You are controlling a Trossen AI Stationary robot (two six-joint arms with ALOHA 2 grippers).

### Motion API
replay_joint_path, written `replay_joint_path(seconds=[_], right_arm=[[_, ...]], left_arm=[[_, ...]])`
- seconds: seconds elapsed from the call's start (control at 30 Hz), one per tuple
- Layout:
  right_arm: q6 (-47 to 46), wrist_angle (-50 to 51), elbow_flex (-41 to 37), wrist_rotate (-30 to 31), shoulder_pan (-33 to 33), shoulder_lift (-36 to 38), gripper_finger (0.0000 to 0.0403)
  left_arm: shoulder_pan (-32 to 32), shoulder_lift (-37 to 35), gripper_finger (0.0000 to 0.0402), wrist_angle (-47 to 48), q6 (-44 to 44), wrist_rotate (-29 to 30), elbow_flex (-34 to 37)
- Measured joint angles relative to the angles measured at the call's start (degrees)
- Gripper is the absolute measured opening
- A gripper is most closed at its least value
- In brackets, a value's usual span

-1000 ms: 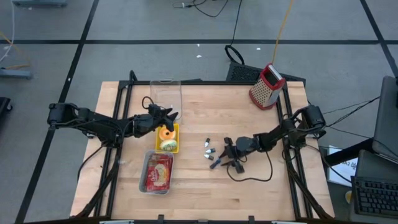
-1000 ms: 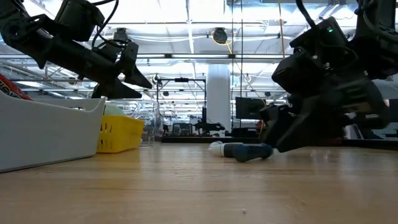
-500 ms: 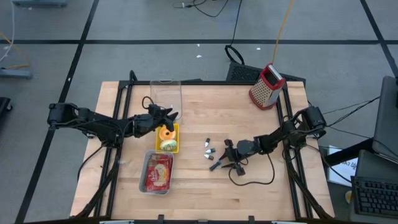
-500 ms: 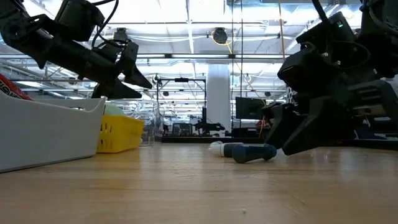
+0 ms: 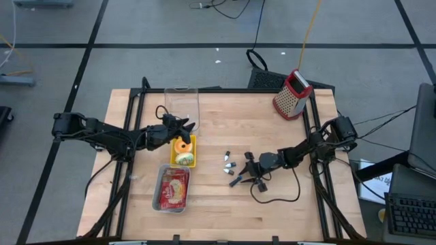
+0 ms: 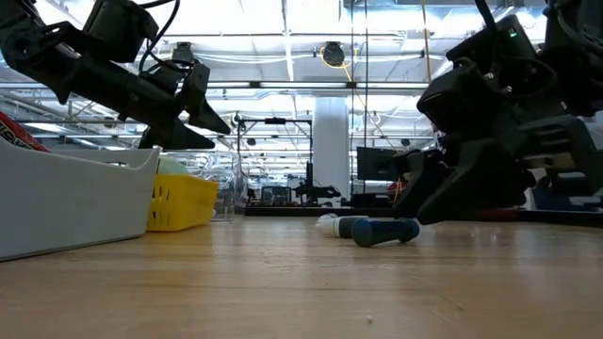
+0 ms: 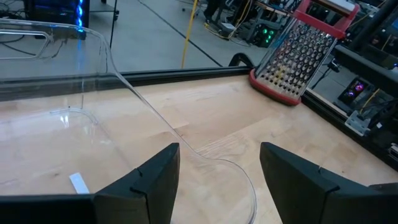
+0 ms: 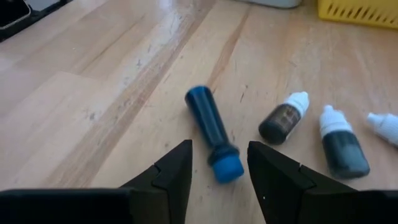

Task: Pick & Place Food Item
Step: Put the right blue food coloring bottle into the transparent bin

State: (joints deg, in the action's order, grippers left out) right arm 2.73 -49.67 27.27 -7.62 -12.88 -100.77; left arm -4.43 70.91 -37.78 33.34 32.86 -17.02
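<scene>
food colouring bottles (image 5: 230, 168), small and scattered on the wood just ahead of the right gripper (image 5: 253, 170).

starting at the left: left gripper (image 5: 182, 129) held above the yellow basket (image 5: 193, 151), fingers (image 7: 149, 180) spread wide with nothing between them, tips over the rim of the clear container (image 5: 181, 103). yellow basket holding round pale and orange items, directly under those tips. grey tray (image 5: 161, 188) with a red packet just nearside of the basket, apart from the gripper.

moving right: blue bottle (image 8: 213, 132) lying on its side, cap end pointing in between the right gripper's open fingers (image 8: 175, 168) but not touching either one. brown bottle (image 8: 282, 117) with a white cap just beyond the far finger, then a darker bottle (image 8: 341, 140) beside it, then a white-tipped one (image 8: 381, 124) at the edge, all lying flat and out of the grip. right gripper low over the table (image 5: 300, 204), spread moderately wide, empty.

farther right and well behind the right gripper: red-handled grater (image 5: 292, 94) standing at the table's back corner.
</scene>
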Motion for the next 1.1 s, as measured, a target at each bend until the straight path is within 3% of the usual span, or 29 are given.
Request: replay_joint_path(seconds=[0.33, 0.73, 1.1], right_arm=[[1.66, 0.20, 0.54, 0.09, 0.00, -0.01, 0.0171], [2.70, -3.63, 2.05, 0.11, 0.00, -5.44, 0.0164], [2.66, -1.82, 2.05, -0.36, 0.00, -5.35, 0.0103]], left_arm=[[0.00, 0.00, 0.0225, 0.01, 0.17, 0.02, 0.00], [0.00, 0.00, 0.0225, 0.02, 0.15, 0.02, 0.00], [0.02, 0.00, 0.0225, 0.31, 0.15, 0.01, 0.04]])
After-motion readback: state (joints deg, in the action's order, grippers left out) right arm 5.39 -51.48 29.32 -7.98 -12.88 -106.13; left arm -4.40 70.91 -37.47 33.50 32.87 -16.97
